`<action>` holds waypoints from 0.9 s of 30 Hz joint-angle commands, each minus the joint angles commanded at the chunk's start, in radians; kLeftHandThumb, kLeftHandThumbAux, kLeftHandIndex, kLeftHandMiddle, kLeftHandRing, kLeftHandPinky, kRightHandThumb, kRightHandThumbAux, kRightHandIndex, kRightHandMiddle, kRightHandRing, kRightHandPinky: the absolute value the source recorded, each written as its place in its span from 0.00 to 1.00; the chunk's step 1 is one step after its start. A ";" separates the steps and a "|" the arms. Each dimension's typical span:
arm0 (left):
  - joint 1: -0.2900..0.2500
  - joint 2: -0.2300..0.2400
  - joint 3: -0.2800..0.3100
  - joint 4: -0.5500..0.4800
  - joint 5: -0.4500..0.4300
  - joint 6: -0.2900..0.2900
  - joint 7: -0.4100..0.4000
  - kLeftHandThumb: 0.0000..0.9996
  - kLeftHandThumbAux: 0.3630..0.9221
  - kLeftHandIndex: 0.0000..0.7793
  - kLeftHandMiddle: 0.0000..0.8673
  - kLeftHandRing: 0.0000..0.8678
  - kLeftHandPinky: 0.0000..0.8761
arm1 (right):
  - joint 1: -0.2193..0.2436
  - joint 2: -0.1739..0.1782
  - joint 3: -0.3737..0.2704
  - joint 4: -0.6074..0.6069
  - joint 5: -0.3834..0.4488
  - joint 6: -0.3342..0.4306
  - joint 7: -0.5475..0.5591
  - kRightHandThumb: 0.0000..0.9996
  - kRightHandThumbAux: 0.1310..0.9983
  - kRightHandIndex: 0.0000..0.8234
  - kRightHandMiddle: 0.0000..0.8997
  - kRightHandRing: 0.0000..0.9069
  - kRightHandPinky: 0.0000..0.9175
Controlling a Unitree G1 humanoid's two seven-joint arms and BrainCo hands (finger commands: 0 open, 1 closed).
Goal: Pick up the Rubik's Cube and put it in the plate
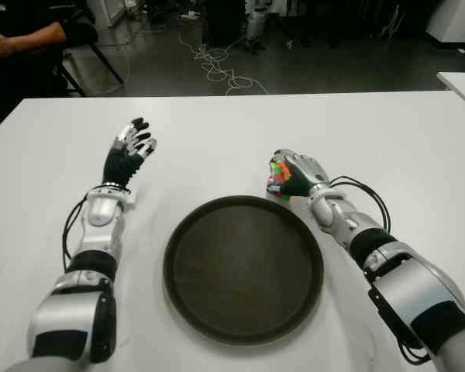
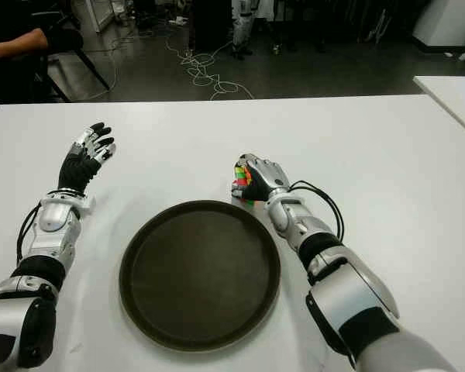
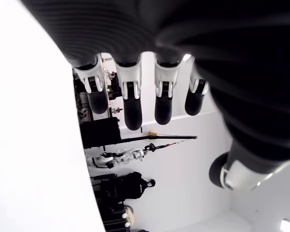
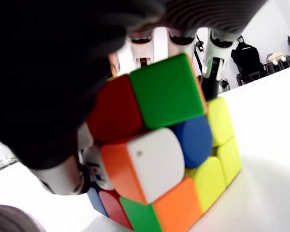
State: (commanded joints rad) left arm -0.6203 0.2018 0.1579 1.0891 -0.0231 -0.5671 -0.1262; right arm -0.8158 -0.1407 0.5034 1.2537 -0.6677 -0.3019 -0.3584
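Observation:
The Rubik's Cube [image 1: 278, 177] shows its bright mixed-colour faces [image 4: 164, 150] on the white table [image 1: 217, 132], just beyond the far right rim of the round dark plate [image 1: 242, 267]. My right hand [image 1: 294, 174] covers the cube from above and behind, its fingers [image 4: 217, 43] curled around it. The cube's lower edge looks to be at the table surface. My left hand [image 1: 129, 151] is out to the left of the plate with its fingers [image 3: 130, 96] spread and nothing in them.
A person's arm [image 1: 19, 37] and a chair show beyond the table's far left corner. Cables [image 1: 217, 66] lie on the dark floor behind. A second white table edge [image 1: 461, 81] is at the far right.

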 joint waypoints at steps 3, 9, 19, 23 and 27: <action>0.000 0.001 -0.001 0.000 0.000 -0.001 -0.002 0.00 0.42 0.15 0.18 0.14 0.10 | 0.000 -0.002 0.002 -0.003 0.000 0.000 0.001 0.70 0.70 0.50 0.57 0.55 0.62; 0.000 0.002 -0.002 0.000 -0.001 -0.003 -0.002 0.00 0.47 0.14 0.18 0.14 0.11 | 0.000 -0.007 0.009 -0.009 -0.002 -0.014 0.000 0.70 0.70 0.51 0.59 0.62 0.67; 0.000 -0.001 0.004 0.000 -0.010 0.001 -0.004 0.00 0.47 0.13 0.18 0.15 0.10 | 0.000 -0.007 0.006 -0.014 0.004 -0.017 0.002 0.70 0.70 0.51 0.63 0.68 0.72; 0.001 -0.001 0.005 0.000 -0.011 0.000 -0.003 0.00 0.46 0.14 0.19 0.15 0.10 | 0.002 -0.007 0.005 -0.017 0.004 -0.019 -0.010 0.70 0.70 0.51 0.65 0.71 0.74; 0.001 -0.001 0.004 0.000 -0.008 -0.001 0.001 0.00 0.48 0.14 0.19 0.16 0.11 | 0.005 -0.009 0.003 -0.020 0.005 -0.026 -0.018 0.70 0.70 0.51 0.65 0.71 0.74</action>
State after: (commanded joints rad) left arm -0.6196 0.2005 0.1615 1.0889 -0.0312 -0.5676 -0.1250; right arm -0.8109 -0.1494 0.5065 1.2338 -0.6624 -0.3277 -0.3768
